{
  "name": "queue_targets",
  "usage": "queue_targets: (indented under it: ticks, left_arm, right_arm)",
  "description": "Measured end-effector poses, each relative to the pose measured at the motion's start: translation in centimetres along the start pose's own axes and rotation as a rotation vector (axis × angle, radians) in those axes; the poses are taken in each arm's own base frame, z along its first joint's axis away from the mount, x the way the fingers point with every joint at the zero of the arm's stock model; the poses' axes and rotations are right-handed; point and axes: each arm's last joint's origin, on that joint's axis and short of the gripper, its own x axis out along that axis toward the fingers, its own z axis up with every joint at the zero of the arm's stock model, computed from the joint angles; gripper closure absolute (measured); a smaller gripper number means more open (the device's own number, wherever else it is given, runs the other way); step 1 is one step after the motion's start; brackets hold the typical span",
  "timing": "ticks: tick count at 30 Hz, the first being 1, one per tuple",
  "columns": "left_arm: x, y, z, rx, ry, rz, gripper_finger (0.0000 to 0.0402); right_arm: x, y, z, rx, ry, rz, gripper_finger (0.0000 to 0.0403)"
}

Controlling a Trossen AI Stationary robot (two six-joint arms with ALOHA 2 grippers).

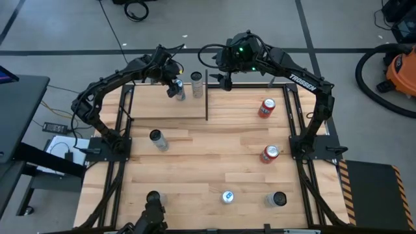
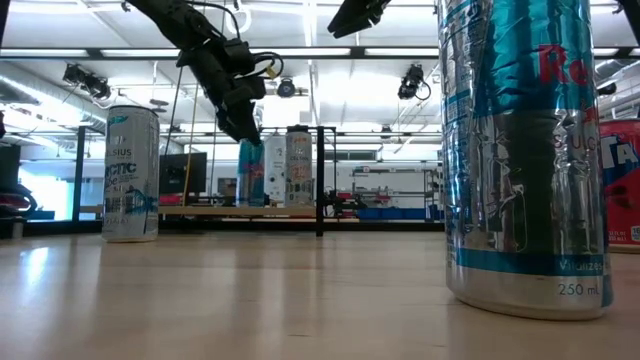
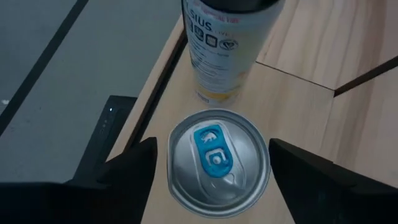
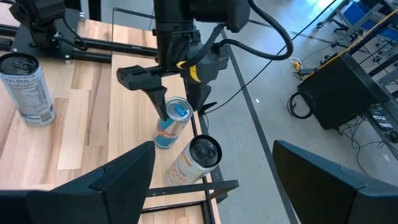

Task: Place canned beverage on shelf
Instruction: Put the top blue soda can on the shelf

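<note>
The shelf (image 1: pixel 159 104), a pale wood panel edged with black rods, lies at the table's far left. A blue-tabbed canned beverage (image 3: pixel 217 180) stands upright on its base near the shelf's far edge. Beside it stands a white and yellow can (image 3: pixel 224 43). My left gripper (image 1: pixel 174 90) hangs open over the blue-tabbed can, slanting down, one finger on each side of the can's top (image 4: pixel 179 111). My right gripper (image 4: pixel 211 180) waits open, high over the far middle of the table (image 1: pixel 226 79), nothing between its fingers. My left gripper has its fingers on either side of the can's top rim (image 3: pixel 180 155), coming from above at a slant. A gap shows at one finger (image 3: pixel 137 168). The other finger (image 3: pixel 298 168) stands right at the rim, and I cannot tell whether it touches.
Two red cans (image 1: pixel 266 108) (image 1: pixel 270 154) stand at the right, and a silver one (image 1: pixel 158 140) in front of the shelf. Three more cans (image 1: pixel 227 196) line the near edge. A black upright rod (image 1: pixel 207 97) marks the shelf's right side.
</note>
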Motion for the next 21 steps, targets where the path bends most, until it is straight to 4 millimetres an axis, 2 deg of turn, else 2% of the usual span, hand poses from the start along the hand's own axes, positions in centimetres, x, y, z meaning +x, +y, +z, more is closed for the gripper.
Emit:
queue_targets:
  ticks: [14, 21]
  left_arm:
    - [-0.1, 0.1, 0.1, -0.001, -0.001, 0.025, 0.0088]
    - [-2.1, -0.2, 0.2, -0.046, -0.024, 0.073, 0.0088]
  right_arm:
    - [0.0, 0.0, 0.0, 0.001, 0.001, 0.000, 0.0069]
    - [0.0, 0.0, -0.1, 0.001, 0.013, 0.005, 0.0069]
